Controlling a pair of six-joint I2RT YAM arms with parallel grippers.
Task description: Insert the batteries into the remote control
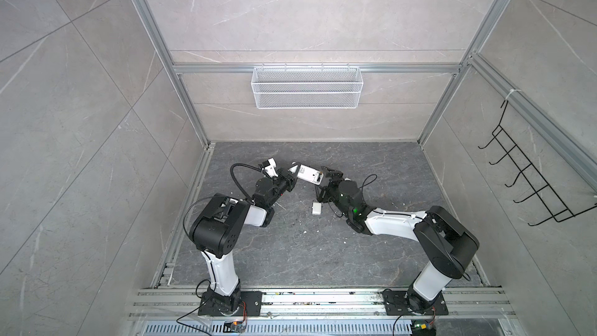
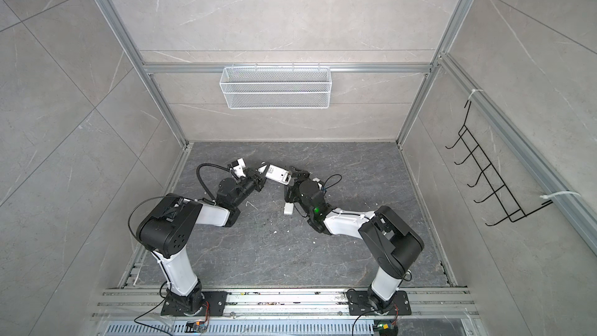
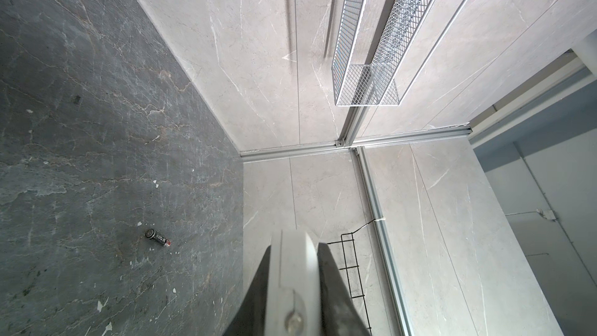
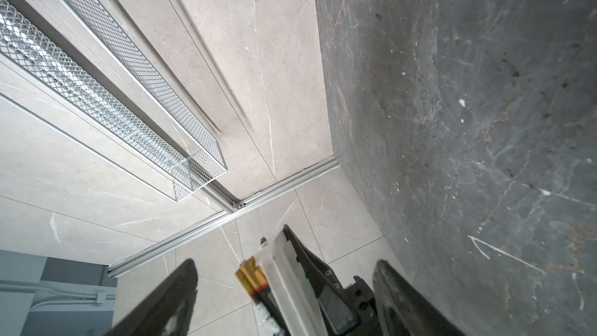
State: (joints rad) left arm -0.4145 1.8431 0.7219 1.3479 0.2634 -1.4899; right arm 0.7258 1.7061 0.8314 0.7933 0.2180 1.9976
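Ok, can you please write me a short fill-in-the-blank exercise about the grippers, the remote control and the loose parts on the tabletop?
1. The left gripper is shut on one end of the white remote control, while the right gripper stands ____.
2. One battery lies loose on the dark tabletop in the ____ wrist view.
3. The small white cover piece lies on the tabletop beside the ____ arm.
Missing words: open; left; right.
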